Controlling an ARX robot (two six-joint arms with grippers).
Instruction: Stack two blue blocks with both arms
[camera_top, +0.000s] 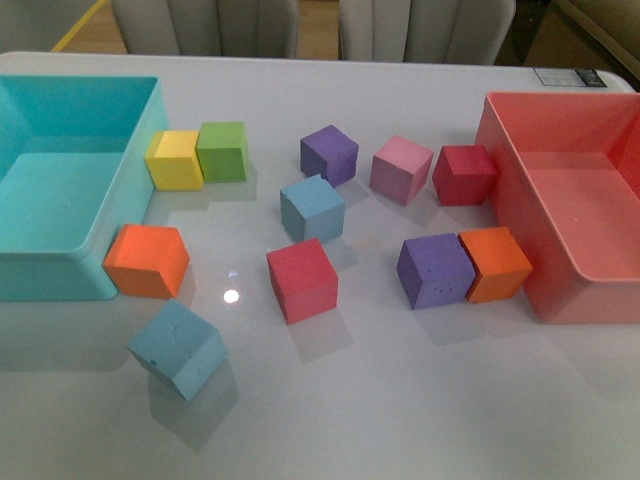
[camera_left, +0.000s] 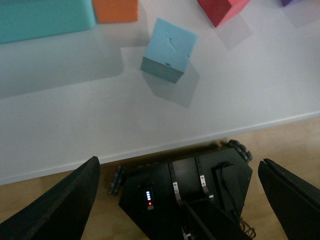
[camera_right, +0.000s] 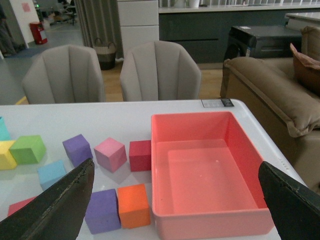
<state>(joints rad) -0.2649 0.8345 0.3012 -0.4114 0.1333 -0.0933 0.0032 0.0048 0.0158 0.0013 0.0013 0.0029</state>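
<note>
Left gripper (camera_left: 177, 161) is spread wide with nothing in it, hanging back over the near edge of the table (camera_top: 400, 410). The right gripper (camera_right: 176, 164) is just as wide open and empty, held up off the table and looking across it. So as far as I can judge nothing's done yet: both blue blocks sit on the table, well apart, no stack. The near blue block (camera_top: 177, 349) is front-left, just this side of an orange cube (camera_top: 146, 260) that's up against the teal bin (camera_top: 60, 270), so it's the obvious one for the left gripper. The far blue block (camera_top: 312, 207) is mid-table, between a purple cube (camera_top: 329, 153) and a red cube (camera_top: 302, 280). All the grabbing and stacking is left to do. Count: 2 blue, 2 purple (other one (camera_top: 435, 270)), 2 orange (other (camera_top: 495, 263)), 2 red (darker one (camera_top: 463, 174)), 1 pink cube (camera_top: 401, 168), 1 yellow cube (camera_top: 175, 160), 1 green cube (camera_top: 223, 150). That's eleven cubes, plus the teal bin and a pink bin (camera_top: 590, 300).
</note>
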